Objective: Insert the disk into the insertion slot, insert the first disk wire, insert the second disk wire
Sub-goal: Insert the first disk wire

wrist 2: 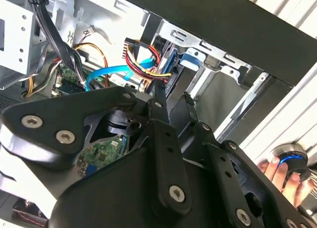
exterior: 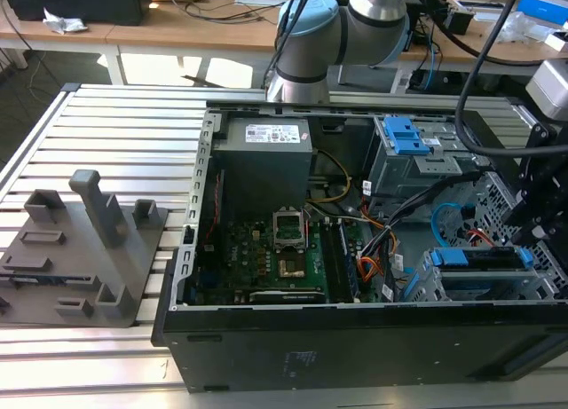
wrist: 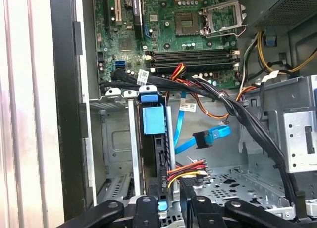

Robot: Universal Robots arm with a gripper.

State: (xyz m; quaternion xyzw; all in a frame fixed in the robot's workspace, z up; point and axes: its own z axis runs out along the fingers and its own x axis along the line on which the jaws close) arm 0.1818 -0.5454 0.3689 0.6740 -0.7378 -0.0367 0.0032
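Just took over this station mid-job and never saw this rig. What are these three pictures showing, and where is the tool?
The exterior view looks down on an open computer case lying on a slatted metal table, with the robot arm standing beyond it and a grey fixture beside it. Both wrist views come from cameras riding on the arm, looking past its black tool into the case. The disk, in its blue carrier, sits in the insertion slot. The tool is right at the red-yellow-black wire bundle beside the disk; whether it holds the bundle is hidden. The second disk wire, flat and blue, hangs nearby, its dark plug unconnected.
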